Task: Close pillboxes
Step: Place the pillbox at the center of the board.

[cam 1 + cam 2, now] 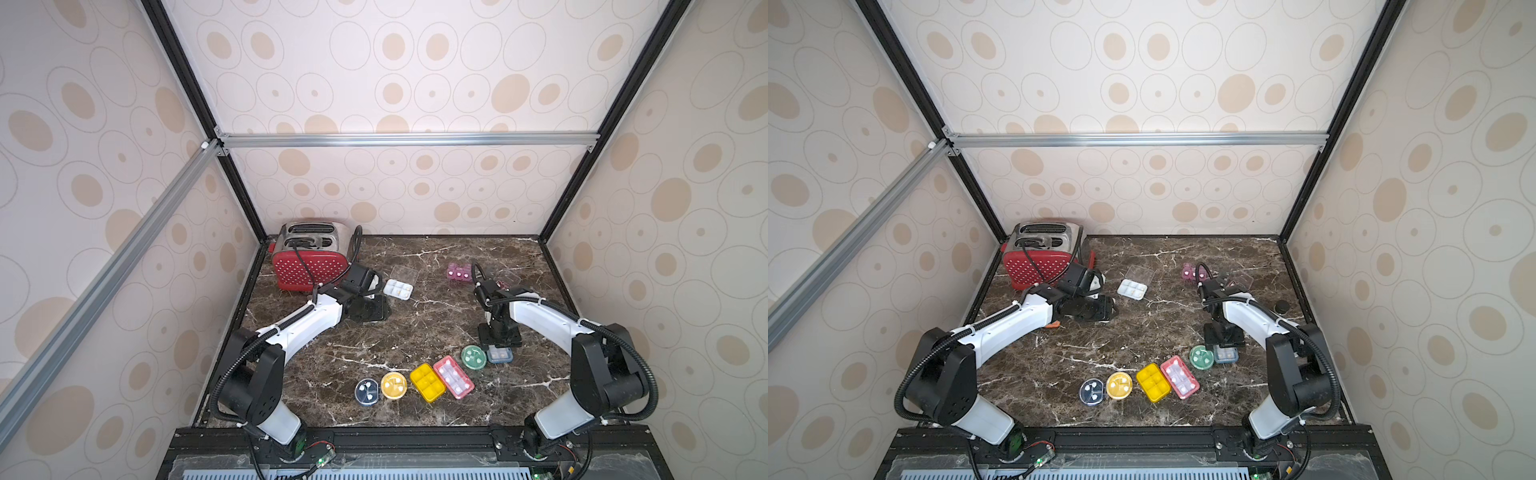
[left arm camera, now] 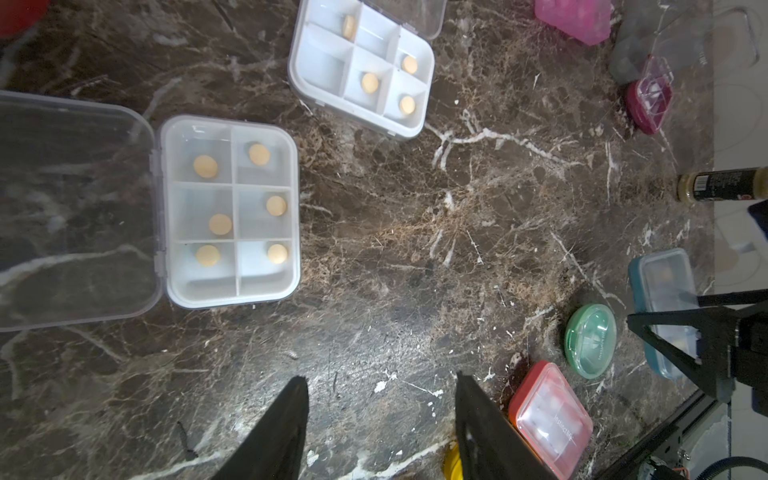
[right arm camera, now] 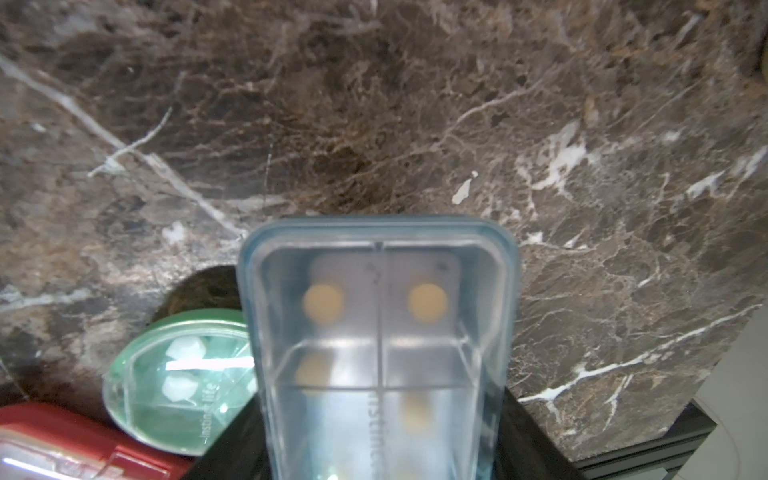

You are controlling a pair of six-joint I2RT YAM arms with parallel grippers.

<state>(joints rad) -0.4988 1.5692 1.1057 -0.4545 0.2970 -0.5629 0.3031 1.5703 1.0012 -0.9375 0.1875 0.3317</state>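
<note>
Nearest, in the front row on the bench (image 1: 415, 324), the right fingers (image 3: 536, 440) clamped the closed blue pillbox (image 3: 378, 332). Farther, the left fingers (image 2: 274, 436) stood apart, empty, near the open white pillbox (image 2: 232, 212): light, slippery plastic, likely best taken by the free edge of its clear lid (image 2: 70, 208).

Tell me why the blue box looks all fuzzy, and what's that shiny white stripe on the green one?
Right wrist view: the blue pillbox is too close to the lens, so it blurs; the marble tabletop behind looks sharper; the stripe on the green pillbox is glare off its clear lid.
</note>
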